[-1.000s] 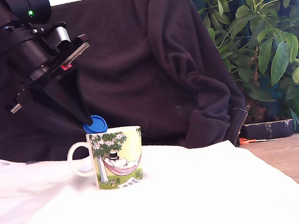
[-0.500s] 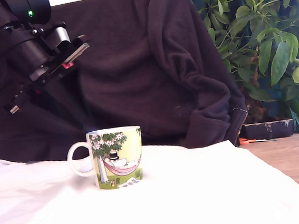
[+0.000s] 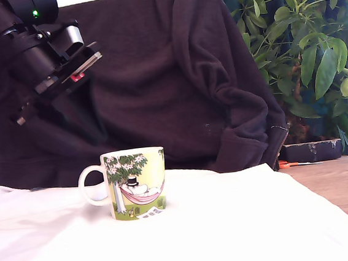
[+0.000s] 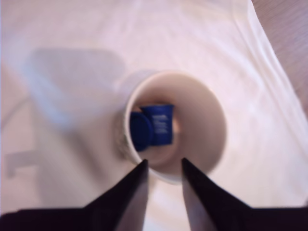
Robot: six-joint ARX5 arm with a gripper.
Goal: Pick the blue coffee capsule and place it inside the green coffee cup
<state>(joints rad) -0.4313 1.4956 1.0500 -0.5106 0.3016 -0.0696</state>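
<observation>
In the exterior view the green coffee cup [image 3: 135,183] stands upright on the white cloth [image 3: 232,223] covering the bench, handle toward that view's left, with the dark arm [image 3: 37,54] raised above and to that view's left of it, its fingertips lost against the dark fabric [image 3: 175,81] behind. In the wrist view the hand [image 4: 163,166] is empty, its two fingers slightly parted above the cup's rim, and the blue coffee capsule [image 4: 151,126] lies on its side inside the cup.

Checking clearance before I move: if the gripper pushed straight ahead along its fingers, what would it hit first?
Most likely the mug: the open gripper points at its near rim, with the blue capsule lying inside just beyond. Depth is unclear; the exterior view shows a gap above the mug.
</observation>
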